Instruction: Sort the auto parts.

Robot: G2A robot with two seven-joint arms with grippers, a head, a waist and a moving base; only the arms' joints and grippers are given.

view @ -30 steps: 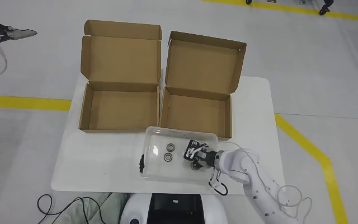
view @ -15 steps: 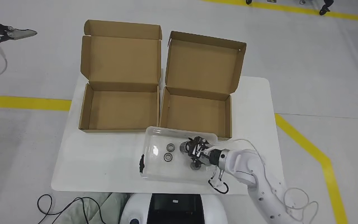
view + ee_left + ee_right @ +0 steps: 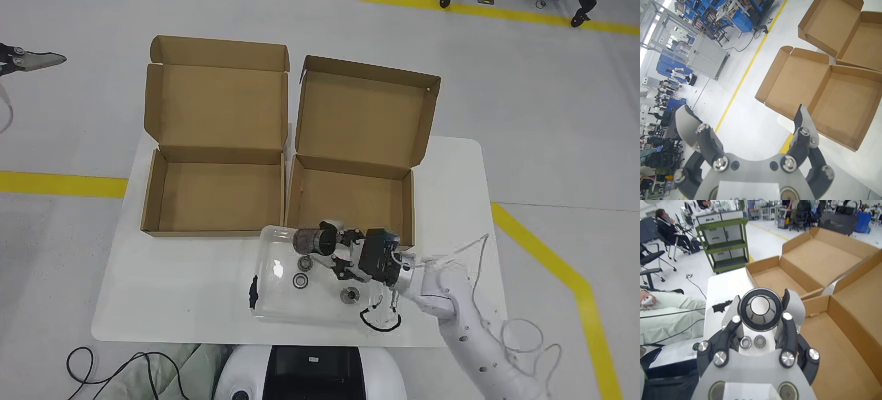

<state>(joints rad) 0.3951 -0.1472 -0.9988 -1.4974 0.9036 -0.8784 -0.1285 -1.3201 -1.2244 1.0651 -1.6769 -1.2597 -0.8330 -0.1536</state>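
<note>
My right gripper (image 3: pixel 320 241) hangs over the far side of the clear plastic tray (image 3: pixel 262 302), shut on a black-rimmed metal sleeve (image 3: pixel 307 240). The right wrist view has the sleeve (image 3: pixel 761 319) end-on between the fingers (image 3: pixel 791 306). Three small bearings lie in the tray: two (image 3: pixel 305 263) (image 3: pixel 300 281) on its left side, one (image 3: pixel 349 294) nearer the front. Two of them (image 3: pixel 745 342) (image 3: pixel 759 341) show below the sleeve. My left gripper (image 3: pixel 743 113) is open and holds nothing, off the table beyond the boxes.
Two open cardboard boxes stand behind the tray with lids folded back, the left box (image 3: pixel 212 195) and the right box (image 3: pixel 348 205). A black tag (image 3: pixel 253 290) sits at the tray's left rim. A black cable loop (image 3: pixel 380 322) hangs by the arm.
My right gripper has risen out of the tray's right part with the sleeve and carried it left and toward the boxes. A bearing now lies uncovered where the gripper was.
</note>
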